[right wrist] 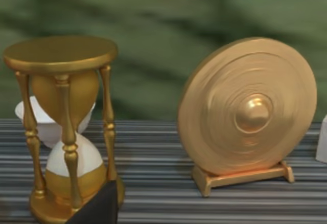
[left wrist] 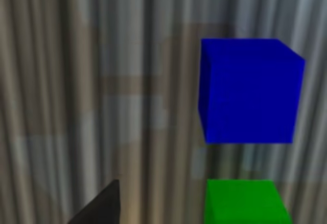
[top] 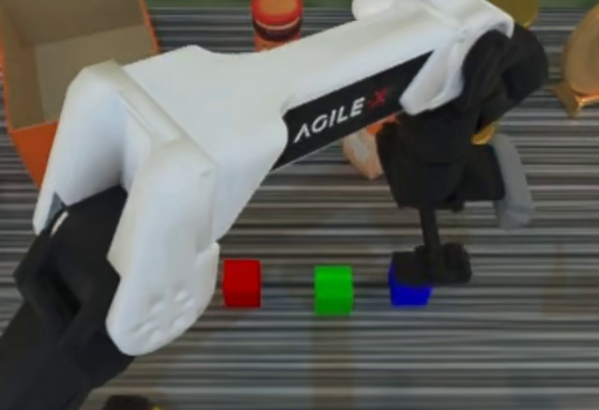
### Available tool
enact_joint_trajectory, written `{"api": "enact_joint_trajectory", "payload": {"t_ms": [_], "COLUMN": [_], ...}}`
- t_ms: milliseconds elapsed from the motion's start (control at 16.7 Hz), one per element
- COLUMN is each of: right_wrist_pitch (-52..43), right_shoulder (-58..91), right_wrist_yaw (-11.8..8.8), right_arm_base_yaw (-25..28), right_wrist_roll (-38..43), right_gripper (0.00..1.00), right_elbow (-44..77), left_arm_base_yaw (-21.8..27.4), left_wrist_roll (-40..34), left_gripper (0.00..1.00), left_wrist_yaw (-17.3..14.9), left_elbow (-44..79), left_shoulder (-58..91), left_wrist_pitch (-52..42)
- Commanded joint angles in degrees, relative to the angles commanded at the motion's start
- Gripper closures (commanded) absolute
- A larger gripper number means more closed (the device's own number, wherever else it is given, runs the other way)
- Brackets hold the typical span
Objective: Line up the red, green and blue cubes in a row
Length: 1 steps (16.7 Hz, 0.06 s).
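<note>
The left gripper [top: 429, 265] is hovering right over the blue cube [top: 409, 291], which is sitting toward the front edge of the desk [top: 524, 335], right of its middle. The red cube [top: 241, 283] and green cube [top: 333, 289] are lying to its left, all three apart and roughly level, so the row is looking as good as made. I judge the placing of the blue cube is finishing; whether the fingers are released or clamped I cannot tell, since the left wrist view shows only one dark fingertip [left wrist: 102, 206] off to the side of the cube. Next the arm would need to be lifting straight up without nudging the cube. The cubes are plain, matte and sharp-edged; the desk is showing fine grey stripes. The right gripper is showing only as a dark tip in its own wrist view, facing a gilt hourglass [right wrist: 64, 127] and a gold disc on a stand [right wrist: 248, 116].
</note>
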State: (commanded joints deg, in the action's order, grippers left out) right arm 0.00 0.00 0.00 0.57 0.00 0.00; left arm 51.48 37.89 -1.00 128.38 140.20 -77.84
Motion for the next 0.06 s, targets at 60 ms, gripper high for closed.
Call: {"api": "enact_joint_trajectory", "payload": {"t_ms": [60], "right_wrist_pitch": [0.0], "right_shoulder": [0.0], "right_wrist_yaw": [0.0], "right_arm_base_yaw": [0.0], "right_wrist_roll": [0.0], "right_gripper": [0.0], "right_elbow": [0.0], "left_arm_base_yaw": [-0.07], "left_wrist_roll": [-0.01], "left_gripper": [0.0], "left_wrist_yaw": [0.0], "left_elbow": [0.4], "left_shoulder": [-0.14], "left_wrist_pitch": [-0.42]}}
